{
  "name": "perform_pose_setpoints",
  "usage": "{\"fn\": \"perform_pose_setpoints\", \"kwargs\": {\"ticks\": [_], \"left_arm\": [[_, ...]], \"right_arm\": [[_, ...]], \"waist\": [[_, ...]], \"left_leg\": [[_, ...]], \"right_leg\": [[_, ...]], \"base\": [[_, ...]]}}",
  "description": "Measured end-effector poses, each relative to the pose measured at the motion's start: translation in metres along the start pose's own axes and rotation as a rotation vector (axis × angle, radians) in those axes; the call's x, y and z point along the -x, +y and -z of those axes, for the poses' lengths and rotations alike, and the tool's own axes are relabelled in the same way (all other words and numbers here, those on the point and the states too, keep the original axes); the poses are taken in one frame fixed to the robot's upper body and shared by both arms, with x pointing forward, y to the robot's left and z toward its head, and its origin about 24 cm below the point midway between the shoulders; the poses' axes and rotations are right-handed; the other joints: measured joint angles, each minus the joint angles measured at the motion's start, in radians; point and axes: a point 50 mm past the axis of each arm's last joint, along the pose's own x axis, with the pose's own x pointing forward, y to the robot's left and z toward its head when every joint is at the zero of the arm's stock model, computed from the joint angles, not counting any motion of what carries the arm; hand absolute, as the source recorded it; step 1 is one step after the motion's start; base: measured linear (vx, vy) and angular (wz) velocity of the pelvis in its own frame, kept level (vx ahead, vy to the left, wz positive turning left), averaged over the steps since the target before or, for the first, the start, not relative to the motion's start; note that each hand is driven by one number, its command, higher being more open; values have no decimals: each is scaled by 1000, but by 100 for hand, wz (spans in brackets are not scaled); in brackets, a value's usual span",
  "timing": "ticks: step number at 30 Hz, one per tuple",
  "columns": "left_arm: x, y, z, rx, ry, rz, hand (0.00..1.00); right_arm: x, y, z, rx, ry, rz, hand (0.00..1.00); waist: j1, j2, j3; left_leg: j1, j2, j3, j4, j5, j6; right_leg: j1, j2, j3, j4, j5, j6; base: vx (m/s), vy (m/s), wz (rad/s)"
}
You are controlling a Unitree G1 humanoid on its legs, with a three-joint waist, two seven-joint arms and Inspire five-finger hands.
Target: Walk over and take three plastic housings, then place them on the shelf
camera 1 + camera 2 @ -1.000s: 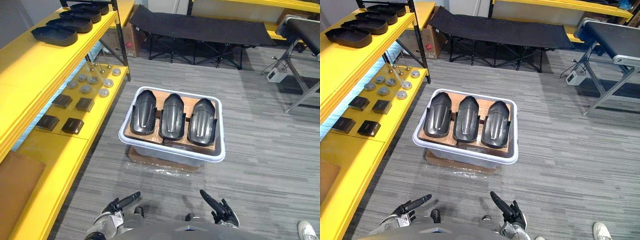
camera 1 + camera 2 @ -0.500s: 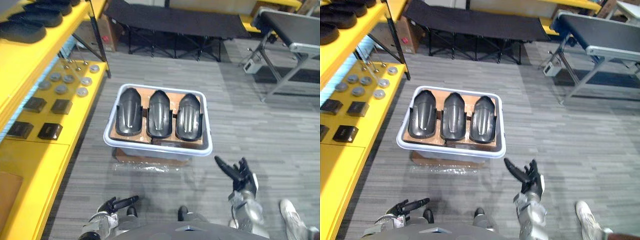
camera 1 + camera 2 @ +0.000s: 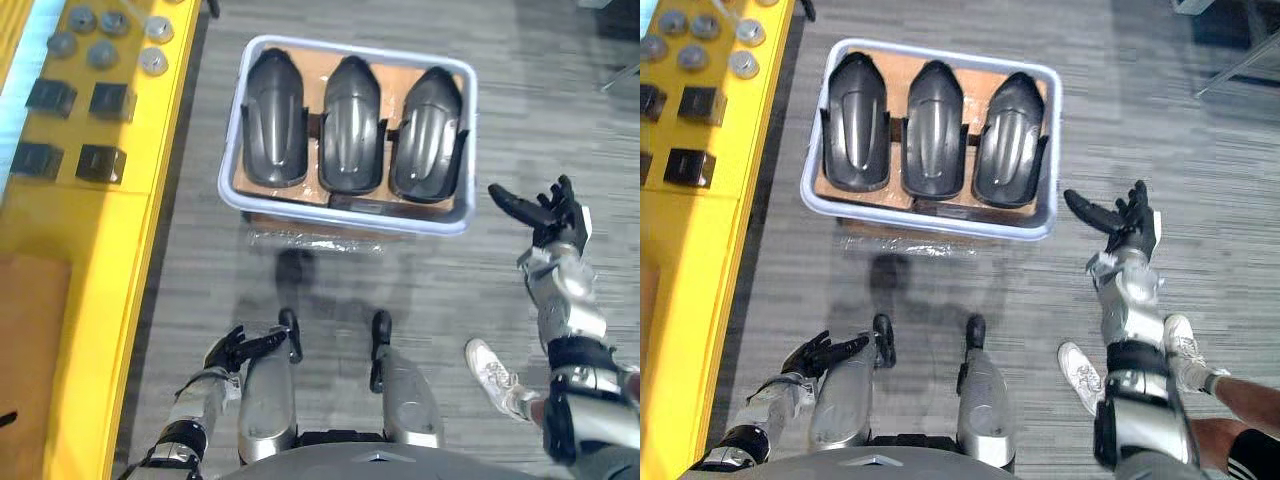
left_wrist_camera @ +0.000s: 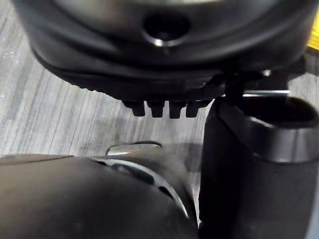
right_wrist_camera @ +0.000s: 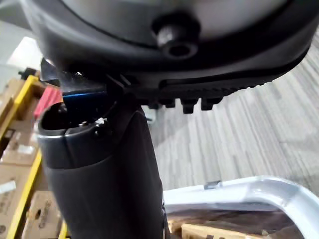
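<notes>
A: What is in the pale tub (image 3: 340,212)?
B: Three dark plastic housings (image 3: 351,125). They lie side by side on brown cardboard (image 3: 313,78).
A: Where are the hands?
B: The right hand (image 3: 550,215) is up, near the tub's right side. Its fingers are spread wide and it holds nothing. The left hand (image 3: 228,350) is low down, well apart from the tub, with loose fingers.
A: What is on the yellow shelf (image 3: 120,260)?
B: Small black blocks (image 3: 100,162) and round grey discs (image 3: 153,60).
A: Anything else?
B: A person's white shoe (image 3: 490,365) on the grey floor (image 3: 440,280).
</notes>
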Motion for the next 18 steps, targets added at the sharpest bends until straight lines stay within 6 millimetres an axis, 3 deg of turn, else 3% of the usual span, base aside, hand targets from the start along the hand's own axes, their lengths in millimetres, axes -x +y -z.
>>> {"fn": "perform_pose_setpoints", "kwargs": {"ticks": [5,9,16,18], "left_arm": [[-5,-14,-15,-42,-28,41,100],[-8,-33,-20,-25,-33,97,100],[-8,-42,-19,-1,-28,141,100],[-8,-47,-18,11,-25,159,100]], "right_arm": [[-20,12,-35,48,-54,-30,100],[-31,2,-67,79,-109,8,100],[-38,1,-72,99,-21,36,100],[-41,-4,-85,132,-16,50,100]], "waist": [[15,27,14],[17,77,37],[28,97,41],[31,113,44]], "left_leg": [[-53,-17,-23,12,13,17],[-78,-48,-24,-5,38,33],[-80,-69,-21,-51,81,34],[-79,-76,-21,-69,95,33]], "right_leg": [[-47,-17,-25,39,-7,1],[-90,-54,-32,77,-16,12],[-126,-76,-37,106,-20,16],[-140,-84,-39,127,-22,15]], "base": [[-78,18,13],[-64,32,13],[-21,-12,5],[-38,-30,7]]}}
